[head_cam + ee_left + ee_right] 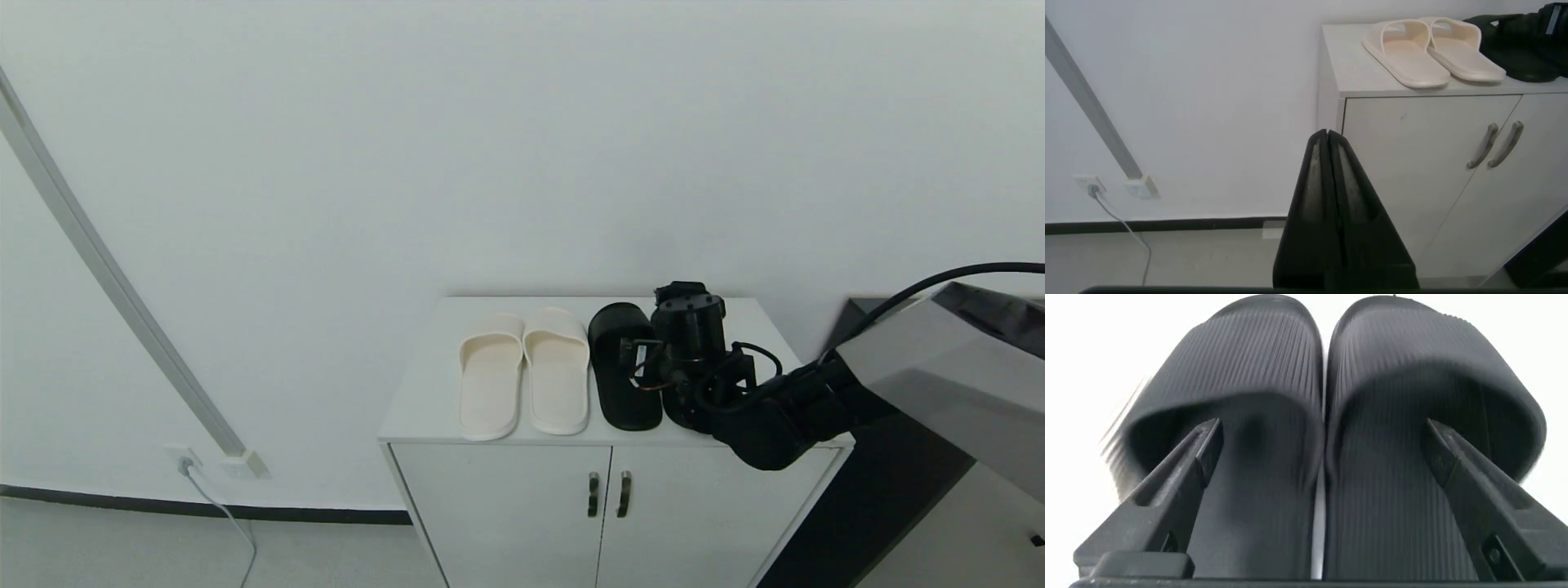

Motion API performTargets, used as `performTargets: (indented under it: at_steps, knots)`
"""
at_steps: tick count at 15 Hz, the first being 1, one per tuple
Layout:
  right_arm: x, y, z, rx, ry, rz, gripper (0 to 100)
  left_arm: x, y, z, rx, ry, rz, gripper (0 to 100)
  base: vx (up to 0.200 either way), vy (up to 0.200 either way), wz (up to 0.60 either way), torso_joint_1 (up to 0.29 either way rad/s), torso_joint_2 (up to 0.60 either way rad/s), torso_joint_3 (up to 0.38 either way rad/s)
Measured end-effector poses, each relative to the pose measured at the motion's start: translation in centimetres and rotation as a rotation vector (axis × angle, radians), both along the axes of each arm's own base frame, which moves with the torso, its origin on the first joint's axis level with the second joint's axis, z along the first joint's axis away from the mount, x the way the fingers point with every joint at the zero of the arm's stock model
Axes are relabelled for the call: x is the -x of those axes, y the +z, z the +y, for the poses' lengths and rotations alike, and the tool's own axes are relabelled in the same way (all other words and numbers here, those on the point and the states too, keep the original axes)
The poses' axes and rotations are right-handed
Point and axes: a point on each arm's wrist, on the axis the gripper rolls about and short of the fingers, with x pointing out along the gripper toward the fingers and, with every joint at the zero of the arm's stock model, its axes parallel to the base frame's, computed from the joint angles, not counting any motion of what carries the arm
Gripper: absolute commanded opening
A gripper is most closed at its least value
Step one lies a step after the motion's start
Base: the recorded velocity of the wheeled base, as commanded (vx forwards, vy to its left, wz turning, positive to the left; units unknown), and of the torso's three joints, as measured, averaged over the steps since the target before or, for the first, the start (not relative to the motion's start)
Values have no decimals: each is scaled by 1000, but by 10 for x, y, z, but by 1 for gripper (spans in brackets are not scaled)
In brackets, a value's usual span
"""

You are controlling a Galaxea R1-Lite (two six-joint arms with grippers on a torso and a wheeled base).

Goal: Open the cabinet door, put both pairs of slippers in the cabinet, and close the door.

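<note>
Over black slippers [1404, 433], right hand [1323, 433] agape

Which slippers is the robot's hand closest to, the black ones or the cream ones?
The black pair, at the right of the cabinet top. The open right gripper is right at them; the cream pair lies farther left.

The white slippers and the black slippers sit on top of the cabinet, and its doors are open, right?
Not quite. The white slippers and black slippers do sit on top of the cabinet, but its doors are shut, as the head view shows.
</note>
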Motion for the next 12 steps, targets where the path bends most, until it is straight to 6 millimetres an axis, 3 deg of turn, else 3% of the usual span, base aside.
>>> performTargets:
  at_steps: [5,6,12]
  knots:
    - [-28,-6,-4,21,-32,-26,100,0,0,0,0,1,0,0,0,0,0,0,0,0]
    - [-31,-6,-3,19,-33,-30,0,0,0,0,0,0,0,0,0,0,0,0,0,0]
    - [-39,-11,-2,16,-41,-36,0,0,0,0,0,0,0,0,0,0,0,0,0,0]
